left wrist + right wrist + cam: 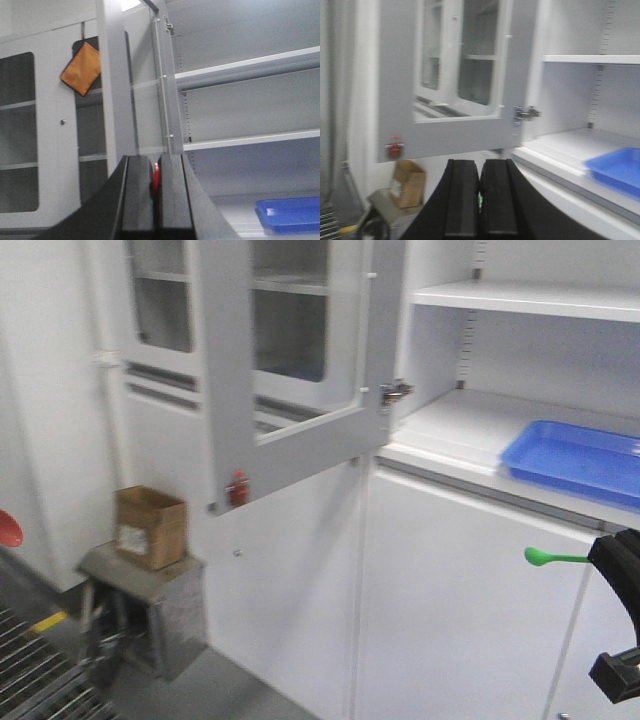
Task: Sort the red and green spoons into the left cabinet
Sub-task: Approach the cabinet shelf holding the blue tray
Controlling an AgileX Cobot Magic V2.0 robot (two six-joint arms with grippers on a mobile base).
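Below the blue tray [575, 462], the green spoon [548, 557] is held clamped level in the right gripper [480, 167]; well leftward, the red spoon [156, 179] is clamped in the left gripper [155, 161].

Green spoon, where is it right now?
Front view, right side: the green spoon sticks out leftward from the right gripper, below the blue tray.

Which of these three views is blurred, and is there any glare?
Exterior front view: soft all over, yet the green spoon and blue tray read clearly. Left wrist view: slightly soft, bright patch at the top edge. Right wrist view: blurriest, cabinet door edges smeared.
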